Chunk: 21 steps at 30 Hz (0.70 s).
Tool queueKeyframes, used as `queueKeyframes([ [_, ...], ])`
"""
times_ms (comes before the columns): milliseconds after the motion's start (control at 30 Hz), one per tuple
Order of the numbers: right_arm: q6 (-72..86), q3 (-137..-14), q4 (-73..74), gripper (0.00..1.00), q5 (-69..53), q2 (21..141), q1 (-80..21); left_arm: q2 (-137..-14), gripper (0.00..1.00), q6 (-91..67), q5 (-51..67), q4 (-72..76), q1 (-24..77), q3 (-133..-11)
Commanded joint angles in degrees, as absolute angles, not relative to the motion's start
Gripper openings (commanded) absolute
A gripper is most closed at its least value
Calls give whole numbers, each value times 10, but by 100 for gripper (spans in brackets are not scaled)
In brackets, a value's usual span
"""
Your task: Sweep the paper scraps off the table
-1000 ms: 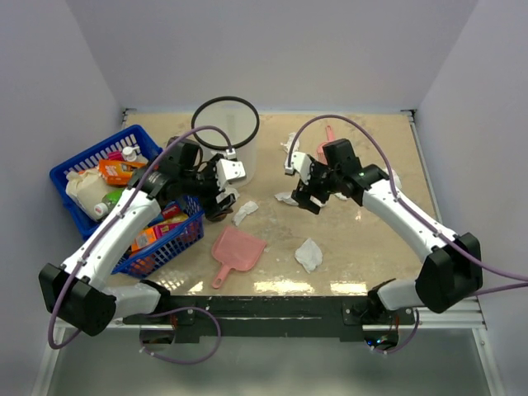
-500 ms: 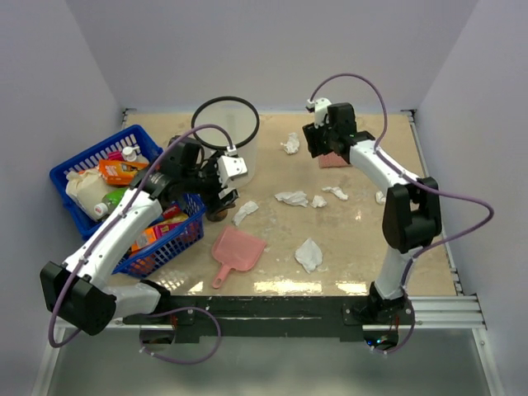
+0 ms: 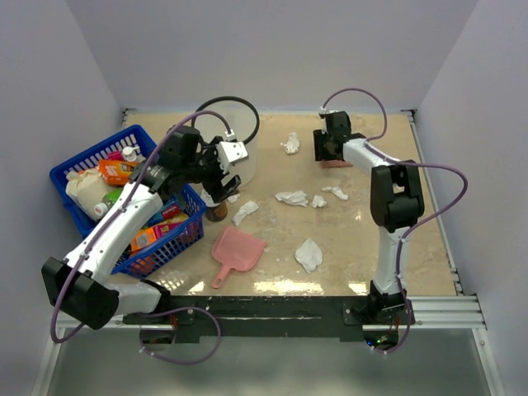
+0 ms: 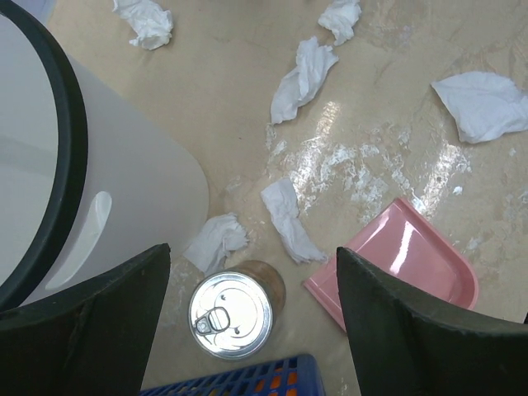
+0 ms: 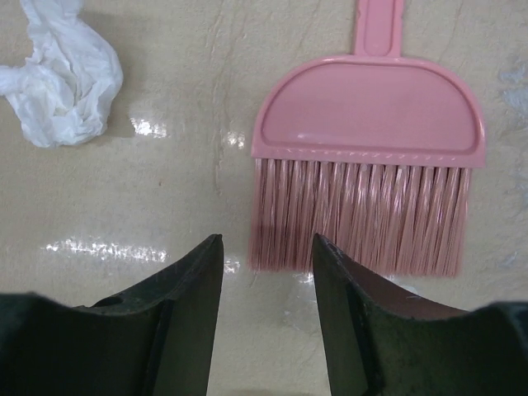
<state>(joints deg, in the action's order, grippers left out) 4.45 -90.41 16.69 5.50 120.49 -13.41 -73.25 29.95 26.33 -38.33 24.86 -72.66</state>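
Several white paper scraps lie on the beige table [image 3: 363, 239]: one at the back [image 3: 290, 143], a cluster mid-table [image 3: 291, 198], one by the dustpan [image 3: 245, 212] and one near the front [image 3: 308, 254]. My right gripper [image 3: 328, 153] is at the back, its open jaws [image 5: 268, 272] just short of the bristle tips of a pink brush [image 5: 367, 148], with nothing between them. A scrap [image 5: 62, 82] lies to its left. My left gripper [image 3: 224, 183] hangs wide open [image 4: 252, 330] above a tin can [image 4: 231, 315], with scraps [image 4: 290, 221] beyond it.
A pink dustpan [image 3: 238, 250] lies left of centre near the front. A white bin with a black rim [image 3: 227, 132] stands at the back left. A blue basket [image 3: 124, 198] of groceries fills the left side, with the can [image 3: 217, 212] at its corner.
My right arm swung from mid-table to the back, stopping at the brush, and its jaws narrowed. My left gripper shifted slightly towards the bin and stayed wide open.
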Motion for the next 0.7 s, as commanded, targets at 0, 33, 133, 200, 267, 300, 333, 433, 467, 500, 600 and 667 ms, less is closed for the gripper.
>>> queueKeyframes([
  [0, 91, -900, 160, 50, 74, 1201, -127, -740, 86, 269, 285, -357, 243, -751],
  [33, 90, -899, 159, 50, 74, 1207, -126, -740, 86, 268, 285, -355, 241, -753],
  [133, 87, -900, 162, 49, 70, 1218, -120, -747, 86, 265, 281, -352, 237, -763],
  [200, 93, -903, 162, 49, 68, 1225, -114, -751, 86, 266, 281, -354, 238, -770],
  [267, 95, -907, 160, 49, 65, 1235, -112, -755, 86, 268, 278, -357, 238, -779],
  [300, 96, -908, 160, 49, 60, 1237, -109, -755, 86, 269, 277, -357, 238, -781],
  [333, 98, -911, 160, 48, 58, 1240, -108, -756, 86, 271, 274, -358, 239, -785],
  [433, 98, -916, 161, 45, 49, 1248, -103, -761, 86, 277, 266, -360, 240, -794],
  [467, 98, -917, 160, 42, 46, 1251, -101, -765, 86, 280, 265, -361, 240, -797],
  [500, 97, -919, 163, 38, 42, 1256, -98, -767, 86, 283, 265, -362, 240, -800],
  [600, 98, -916, 156, 17, 25, 1253, -92, -778, 86, 286, 262, -360, 241, -812],
  [667, 98, -907, 154, 0, 31, 1245, -90, -786, 86, 285, 264, -357, 243, -821],
])
